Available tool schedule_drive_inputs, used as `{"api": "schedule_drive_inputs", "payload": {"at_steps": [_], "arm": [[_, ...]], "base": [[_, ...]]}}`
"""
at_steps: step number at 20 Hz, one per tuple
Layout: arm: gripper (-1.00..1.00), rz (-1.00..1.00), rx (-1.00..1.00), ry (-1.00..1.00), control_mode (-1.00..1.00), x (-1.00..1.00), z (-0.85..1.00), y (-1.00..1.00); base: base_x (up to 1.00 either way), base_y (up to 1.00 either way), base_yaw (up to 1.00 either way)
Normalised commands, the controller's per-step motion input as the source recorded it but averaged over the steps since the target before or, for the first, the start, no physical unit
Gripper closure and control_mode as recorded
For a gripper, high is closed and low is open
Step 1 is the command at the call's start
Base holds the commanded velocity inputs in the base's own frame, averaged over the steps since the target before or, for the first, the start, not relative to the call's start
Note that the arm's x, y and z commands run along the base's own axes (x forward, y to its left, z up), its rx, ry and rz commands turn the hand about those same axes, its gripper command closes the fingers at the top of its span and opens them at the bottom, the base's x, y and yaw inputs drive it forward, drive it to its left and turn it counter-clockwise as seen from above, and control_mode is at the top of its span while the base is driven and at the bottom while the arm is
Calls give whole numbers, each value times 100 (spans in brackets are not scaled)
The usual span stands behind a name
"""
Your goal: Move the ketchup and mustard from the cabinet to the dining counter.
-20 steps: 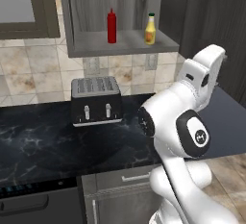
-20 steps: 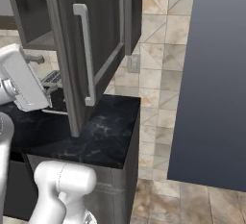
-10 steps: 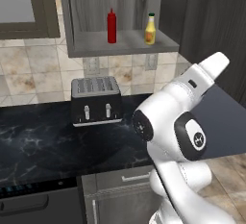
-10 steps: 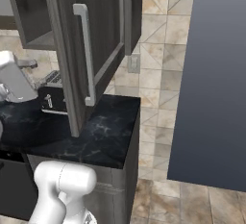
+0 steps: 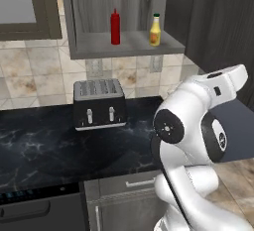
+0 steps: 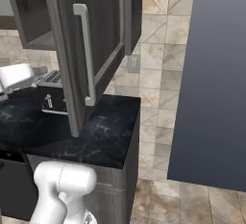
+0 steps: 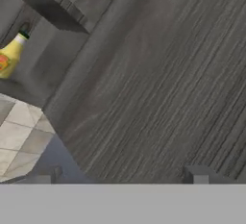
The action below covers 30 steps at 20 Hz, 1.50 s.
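Note:
The ketchup (image 5: 115, 27) stands upright on the open cabinet (image 5: 99, 49) shelf, with the shorter mustard (image 5: 156, 29) to its right. My arm is raised at the right, its hand in front of the cabinet's swung-open door (image 5: 225, 22). In the hand view my gripper (image 7: 120, 177) is open with nothing between its fingertips (image 7: 194, 174). It faces the door's wood-grain face (image 7: 168, 74), and the mustard (image 7: 10, 55) appears tilted at the far left edge. From the right side the door (image 6: 103, 21) and its silver bar handle (image 6: 84, 55) show. The dining counter is out of view.
A black toaster (image 5: 99, 103) sits on the black marble worktop (image 5: 44, 150) below the cabinet. A brown-framed window is at the upper left. A tall dark blue panel (image 6: 216, 74) stands right of the worktop, with tiled floor (image 6: 182, 204) in front.
The arm's hand has swung lower and further right in the left base view, and left in the right base view. Both bottles stand where they were.

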Motion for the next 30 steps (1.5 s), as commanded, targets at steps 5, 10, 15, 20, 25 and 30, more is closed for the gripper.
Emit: {"api": "schedule_drive_inputs", "payload": {"at_steps": [5,10,15,20,25,30], "arm": [[-100,31,36,-18,-100,36,10,0],[-100,33,29,-19,-100,27,11,-1],[-100,20,11,-15,-100,30,1,0],[-100,6,5,-3,-100,38,0,7],[-100,0,0,3,-100,31,0,14],[-100,0,0,5,-100,27,0,7]], "base": [[0,0,0],[0,0,0],[0,0,0],[0,0,0],[0,0,0],[0,0,0]]}}
